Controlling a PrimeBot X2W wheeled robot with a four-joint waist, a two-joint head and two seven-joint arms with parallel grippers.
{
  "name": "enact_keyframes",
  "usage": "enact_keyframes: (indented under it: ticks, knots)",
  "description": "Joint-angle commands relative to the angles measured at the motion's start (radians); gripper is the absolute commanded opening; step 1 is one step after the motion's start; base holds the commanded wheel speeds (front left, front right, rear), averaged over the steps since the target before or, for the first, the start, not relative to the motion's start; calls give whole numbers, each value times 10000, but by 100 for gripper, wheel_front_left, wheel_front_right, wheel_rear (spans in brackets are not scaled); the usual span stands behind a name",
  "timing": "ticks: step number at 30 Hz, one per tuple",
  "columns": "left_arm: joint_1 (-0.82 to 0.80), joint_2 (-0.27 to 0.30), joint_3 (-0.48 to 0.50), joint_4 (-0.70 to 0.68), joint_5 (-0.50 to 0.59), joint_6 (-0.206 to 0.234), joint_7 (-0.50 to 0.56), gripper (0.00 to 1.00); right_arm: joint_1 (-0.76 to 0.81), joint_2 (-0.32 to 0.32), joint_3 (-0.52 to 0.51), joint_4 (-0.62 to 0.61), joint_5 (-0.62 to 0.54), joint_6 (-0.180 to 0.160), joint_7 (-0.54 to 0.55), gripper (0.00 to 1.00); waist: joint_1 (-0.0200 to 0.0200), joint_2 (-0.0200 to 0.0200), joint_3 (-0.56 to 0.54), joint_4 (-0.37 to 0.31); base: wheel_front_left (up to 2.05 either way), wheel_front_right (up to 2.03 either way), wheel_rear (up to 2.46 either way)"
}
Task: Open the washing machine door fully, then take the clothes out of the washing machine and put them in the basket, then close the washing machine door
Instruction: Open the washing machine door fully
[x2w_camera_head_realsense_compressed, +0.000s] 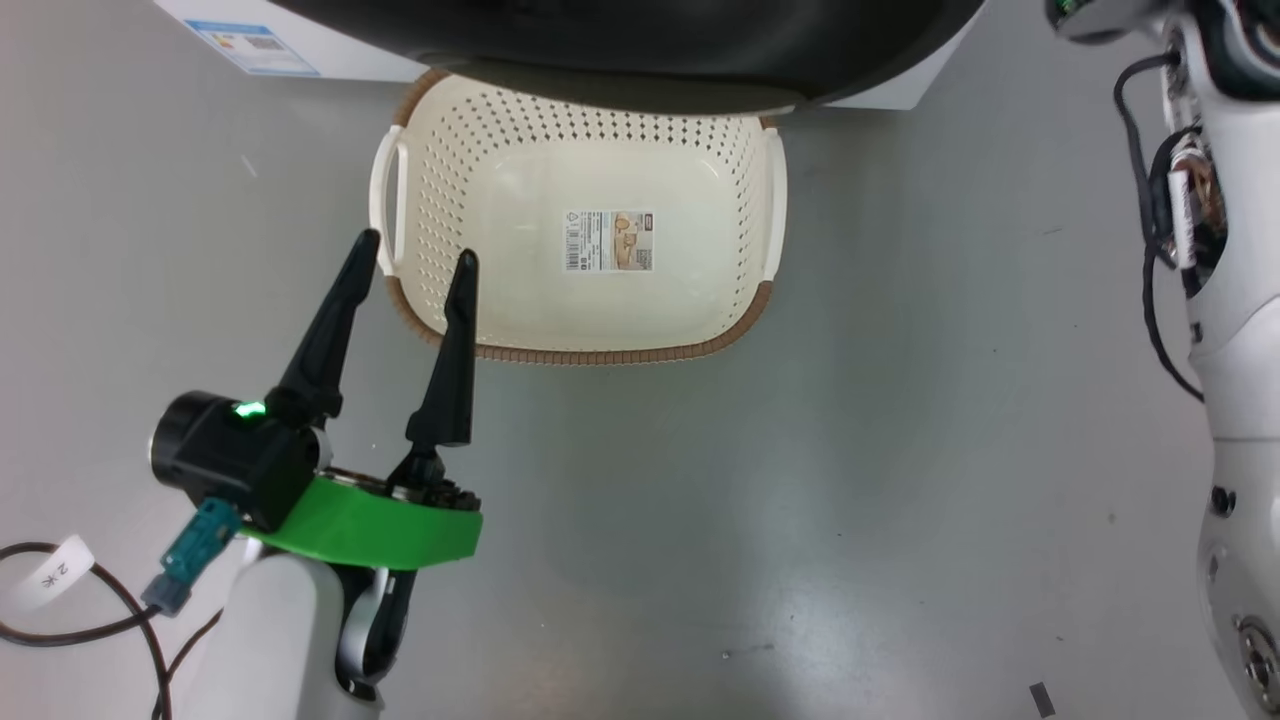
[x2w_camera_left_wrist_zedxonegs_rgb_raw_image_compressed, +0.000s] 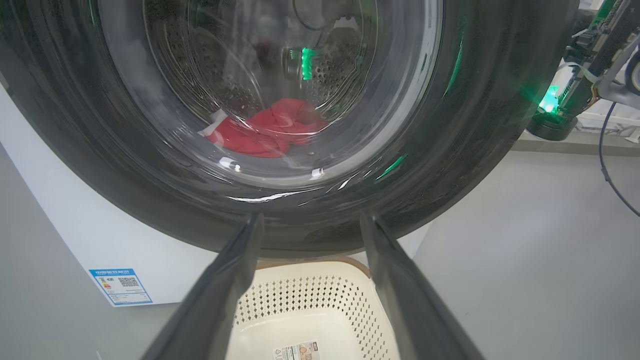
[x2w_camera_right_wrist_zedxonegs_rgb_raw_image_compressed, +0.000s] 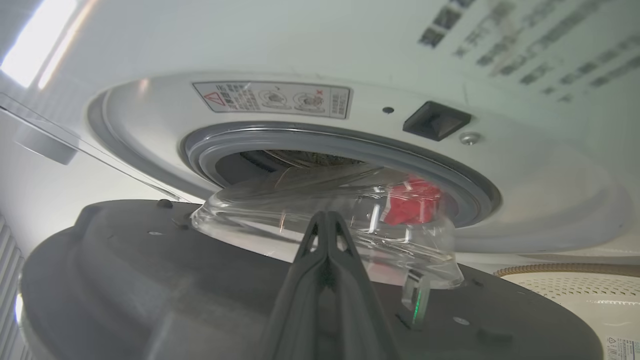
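Washing machine door (x2w_camera_right_wrist_zedxonegs_rgb_raw_image_compressed: 150, 260) is ajar, not fully open. Right gripper (x2w_camera_right_wrist_zedxonegs_rgb_raw_image_compressed: 325, 220), fingers pinched together and empty, points at its inner face by the glass bowl (x2w_camera_right_wrist_zedxonegs_rgb_raw_image_compressed: 250, 220), so that arm is best placed to swing it wider. Left gripper (x2w_camera_head_realsense_compressed: 417, 247), fingers wide, hangs over the basket (x2w_camera_head_realsense_compressed: 580, 352) at its near-left corner; clothes (x2w_camera_right_wrist_zedxonegs_rgb_raw_image_compressed: 412, 202) sit inside the washing machine (x2w_camera_right_wrist_zedxonegs_rgb_raw_image_compressed: 525, 200).

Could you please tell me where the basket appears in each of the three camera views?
Head view: the basket sits at upper centre, far edge under the washing machine door.
Left wrist view: bottom centre, below the door.
Right wrist view: lower right corner, beyond the door.
Shared landmark: the door's dark rim, bordering the basket in all three.
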Motion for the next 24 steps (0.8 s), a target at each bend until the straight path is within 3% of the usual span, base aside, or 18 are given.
enact_keyframes:
  ticks: [1,24]
  knots:
    - [43,189,330,-203,-4,8,-78,100,300,367,249,-387,68,75,50,0,0,-1,-48,-32,0,0,0]
    - [498,189,490,-90,120,57,-78,100,2901,367,770,-2081,797,75,240,0,0,-1,-1304,-210,0,0,0]
